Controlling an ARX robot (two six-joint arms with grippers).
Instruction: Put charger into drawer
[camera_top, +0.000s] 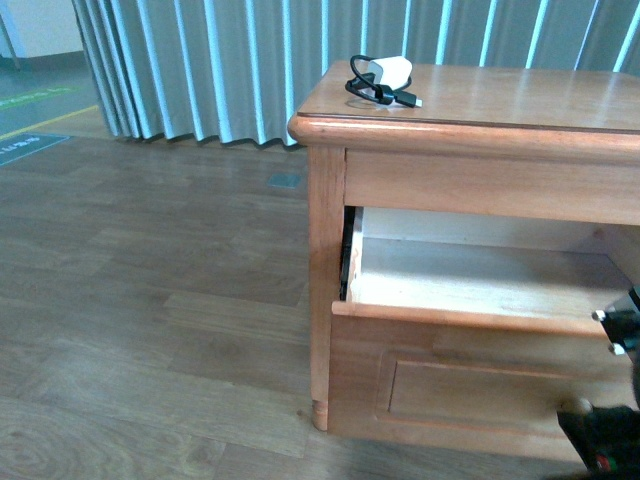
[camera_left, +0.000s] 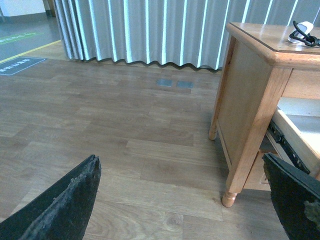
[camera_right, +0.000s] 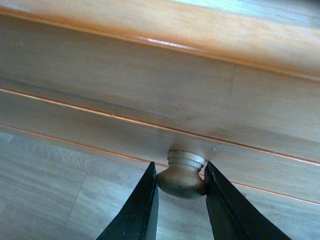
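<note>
The charger (camera_top: 386, 78), a white block with a black cable looped by it, lies on the cabinet top near its front left corner; the left wrist view catches the charger (camera_left: 304, 34) at its edge. The drawer (camera_top: 470, 290) stands pulled out, its pale inside bare. My right gripper (camera_right: 181, 181) is shut on the drawer knob (camera_right: 181, 179), one black finger on each side. In the front view only part of the right arm (camera_top: 618, 400) shows at the drawer front. My left gripper (camera_left: 185, 200) hangs open over the floor, left of the cabinet, holding nothing.
The wooden cabinet (camera_top: 326, 300) stands on a wood-plank floor (camera_top: 150, 300), with its turned foot (camera_left: 229, 199) close to my left gripper. Grey-blue curtains (camera_top: 200, 70) hang behind. A drawer slide rail (camera_left: 285, 147) shows at the cabinet's side.
</note>
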